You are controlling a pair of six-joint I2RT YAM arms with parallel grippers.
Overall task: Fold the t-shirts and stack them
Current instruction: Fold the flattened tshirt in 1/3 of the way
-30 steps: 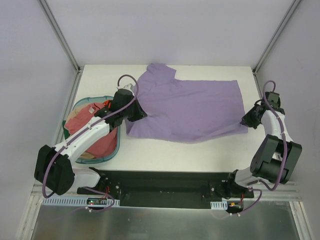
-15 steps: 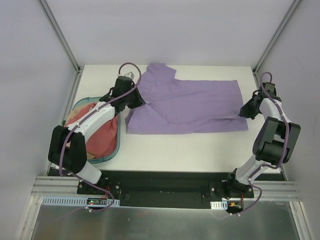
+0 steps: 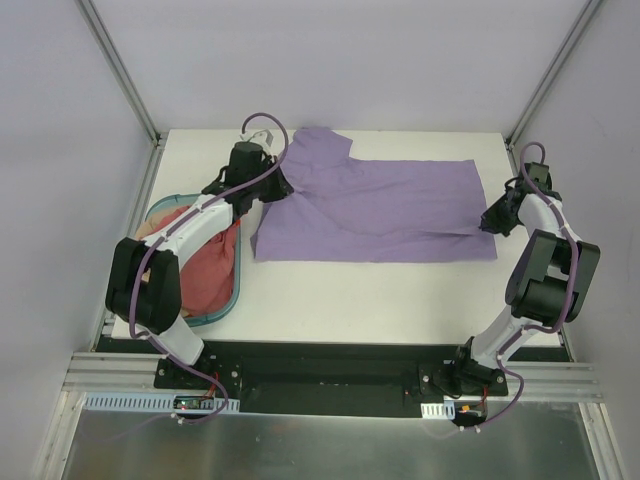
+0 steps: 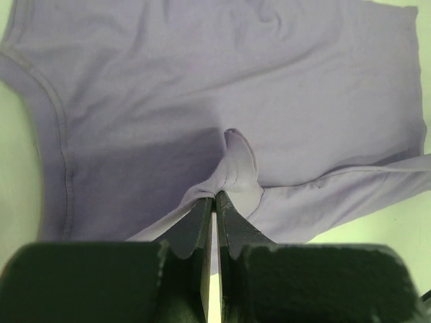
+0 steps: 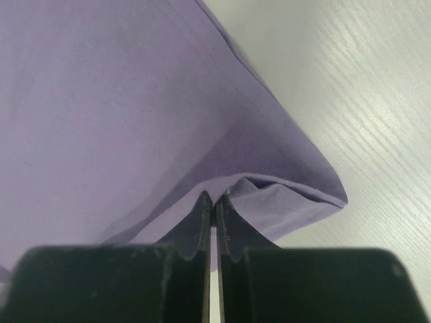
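Note:
A lavender-purple t-shirt (image 3: 380,205) lies spread across the middle of the white table, one sleeve pointing toward the far edge. My left gripper (image 3: 283,190) is shut on a pinch of its left edge; the cloth bunches at the fingertips (image 4: 222,195) in the left wrist view. At the shirt's right edge my right gripper (image 3: 487,222) is shut on a fold of the hem (image 5: 269,192). A dusty pink-red t-shirt (image 3: 205,270) lies crumpled in the basket, with a strip of tan-beige cloth (image 3: 157,224) beside it.
The teal oval basket (image 3: 236,290) stands at the table's left side, under my left arm. Metal frame posts (image 3: 120,70) rise at the back corners. A black base rail (image 3: 330,365) runs along the near edge.
Both grippers have carried the purple shirt's edges away from the near side. The cloth now lies flatter and straighter along its near edge. My left arm has stretched further out.

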